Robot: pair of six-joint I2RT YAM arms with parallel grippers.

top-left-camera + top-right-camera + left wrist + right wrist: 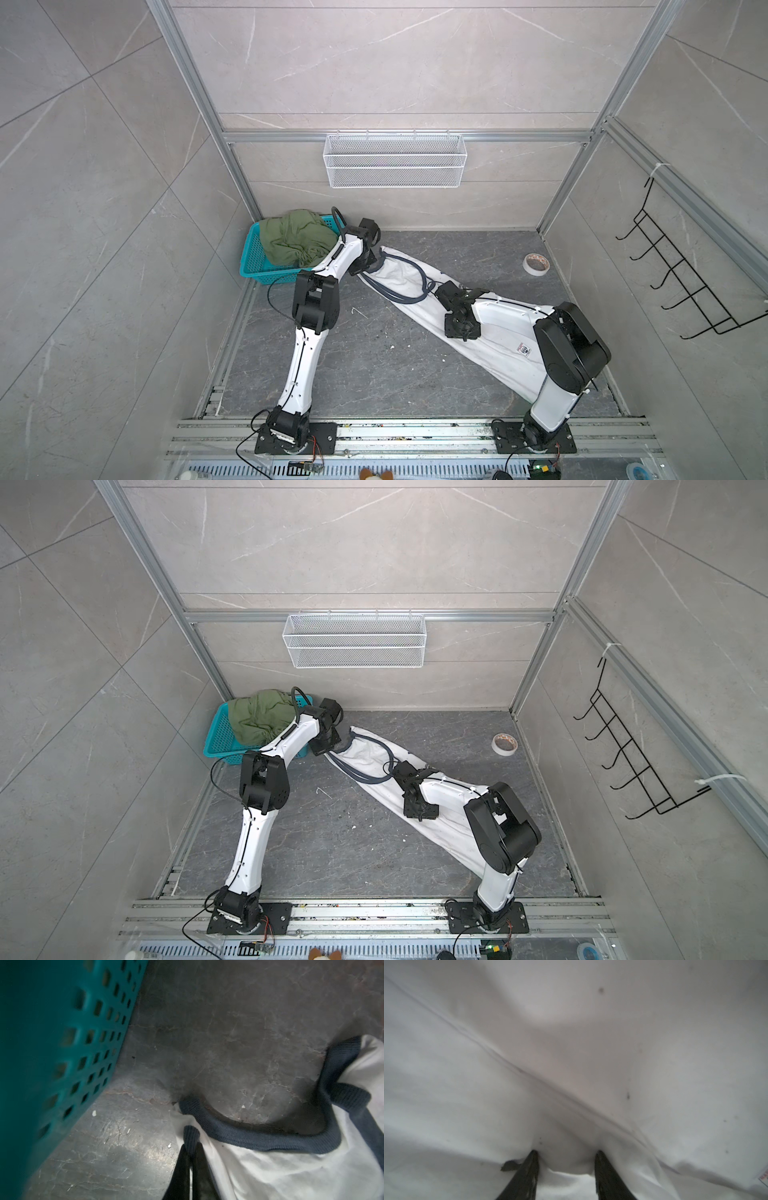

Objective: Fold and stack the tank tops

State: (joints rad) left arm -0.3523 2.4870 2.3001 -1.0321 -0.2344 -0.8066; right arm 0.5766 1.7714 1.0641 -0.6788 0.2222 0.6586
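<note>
While both grippers are on the white tank top (498,349), it lies stretched in a long strip on the grey tabletop (365,374), with its hem end well apart from the teal basket (252,254).

Right gripper (566,1154): jaws apart, both tips pressed down into the white cloth at mid-body, away from the basket.

Left gripper (191,1151): jaws together, clamped on the dark strap trim (190,1134) just beside the basket wall.

Green tank top (297,241): heaped inside the basket.

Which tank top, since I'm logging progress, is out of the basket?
The white tank top with dark trim: it lies stretched out on the grey table, while the olive green tank top sits bunched in the teal basket.
</note>
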